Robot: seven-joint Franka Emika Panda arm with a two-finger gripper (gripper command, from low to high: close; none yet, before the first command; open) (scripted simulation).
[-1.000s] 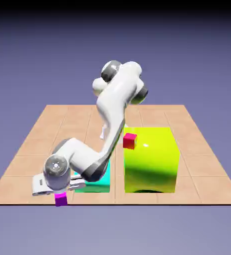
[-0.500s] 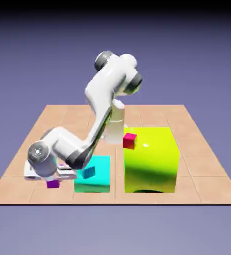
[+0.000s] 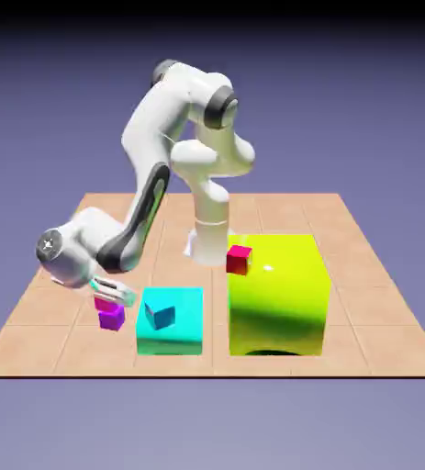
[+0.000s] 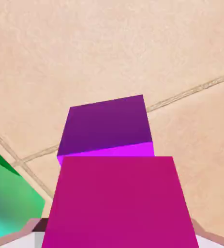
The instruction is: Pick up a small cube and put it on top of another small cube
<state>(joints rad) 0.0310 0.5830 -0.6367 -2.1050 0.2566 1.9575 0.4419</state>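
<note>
The bright magenta-pink small cube (image 3: 104, 304) is held in my gripper (image 3: 108, 296), which is shut on it at the exterior view's left. Directly under it, touching or nearly so, the darker violet-purple small cube (image 3: 113, 318) rests on the tan tiled table (image 3: 60, 248). In the hand view the pink cube (image 4: 116, 203) fills the lower middle and hides my fingertips. The violet-purple cube (image 4: 106, 125) shows just beyond it, slightly offset.
A cyan block (image 3: 171, 321) with a teal-blue small cube (image 3: 159, 316) on it stands just right of the two cubes; its side shows in the hand view (image 4: 9, 203). Further right is a large yellow-green block (image 3: 278, 294) carrying a red small cube (image 3: 239, 260).
The gripper has carried the pink cube from the table's front edge back and to the exterior view's left, then over the violet-purple cube. The arm has swung left, uncovering the cyan block.
</note>
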